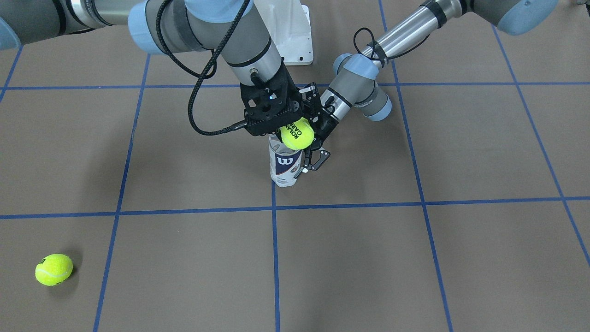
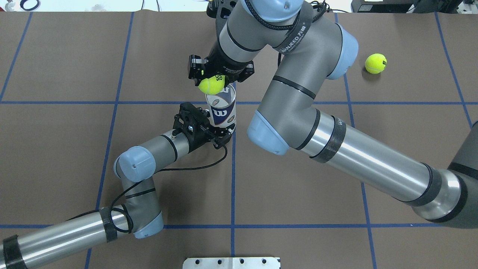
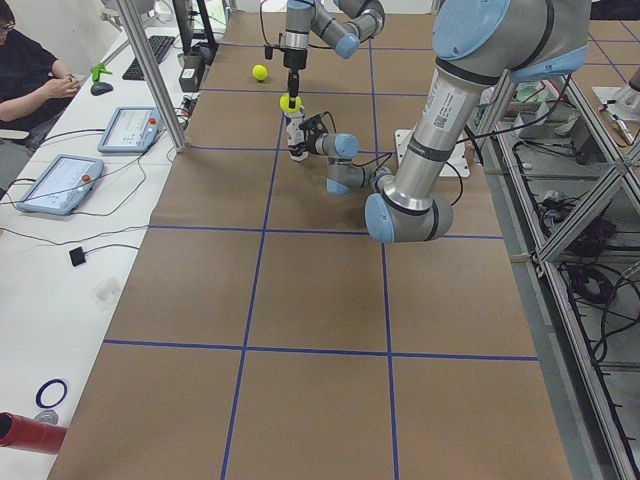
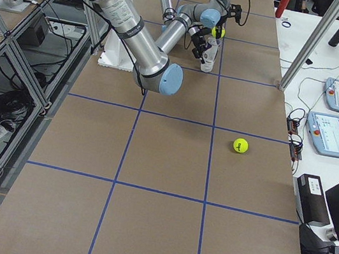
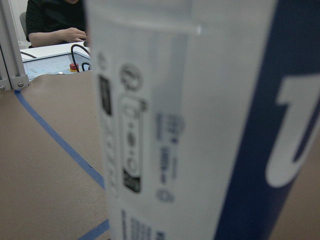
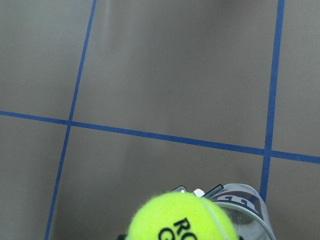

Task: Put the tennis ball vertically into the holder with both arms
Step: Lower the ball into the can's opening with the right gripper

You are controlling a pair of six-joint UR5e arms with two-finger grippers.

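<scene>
The holder (image 2: pixel 223 112), a clear can with a white and navy label, stands upright on the brown table, and it also shows in the front view (image 1: pixel 285 166). My left gripper (image 2: pixel 222 131) is shut on its lower part from the side, and the label fills the left wrist view (image 5: pixel 200 130). My right gripper (image 2: pixel 211 79) is shut on a yellow tennis ball (image 2: pixel 211 85) and points down. It holds the ball just above the can's open mouth (image 1: pixel 297 133). In the right wrist view the ball (image 6: pixel 182 220) sits left of the can rim (image 6: pixel 247 205).
A second tennis ball (image 2: pixel 375 63) lies loose on the table on my right, far side (image 1: pixel 54 269). The white pedestal base (image 1: pixel 290 32) stands at the robot's edge. Blue tape lines grid the table. An operator sits beyond the far edge (image 3: pixel 30 80).
</scene>
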